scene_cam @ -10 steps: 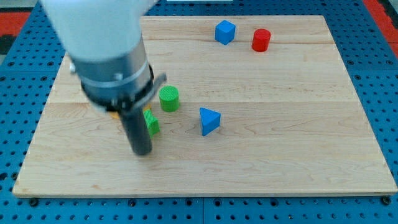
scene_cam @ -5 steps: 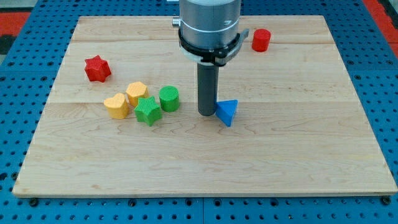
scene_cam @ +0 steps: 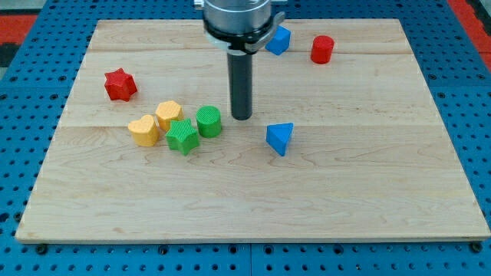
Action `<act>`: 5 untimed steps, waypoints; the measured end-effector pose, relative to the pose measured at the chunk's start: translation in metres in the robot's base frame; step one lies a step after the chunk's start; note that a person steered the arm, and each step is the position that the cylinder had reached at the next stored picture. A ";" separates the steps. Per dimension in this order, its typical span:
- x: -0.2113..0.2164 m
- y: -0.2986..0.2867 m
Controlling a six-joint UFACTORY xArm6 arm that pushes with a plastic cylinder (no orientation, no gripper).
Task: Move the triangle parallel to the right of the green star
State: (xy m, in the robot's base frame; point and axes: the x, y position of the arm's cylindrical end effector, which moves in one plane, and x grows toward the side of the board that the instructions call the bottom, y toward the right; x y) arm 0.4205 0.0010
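Note:
The blue triangle lies on the wooden board near the middle, to the view's right of the green star and at about the same height. My tip rests on the board up and left of the triangle, apart from it, and just right of the green cylinder. The green cylinder stands between the star and the triangle, a little higher in the view.
A yellow heart and a yellow hexagon block touch the green star on its left. A red star lies at the left. A blue cube and a red cylinder are at the top.
The arm swung from the left to the middle and the triangle shifted right; in the last half second my tip drew back up and left, away from the triangle.

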 end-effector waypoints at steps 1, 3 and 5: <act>-0.009 0.011; -0.044 0.013; -0.062 0.014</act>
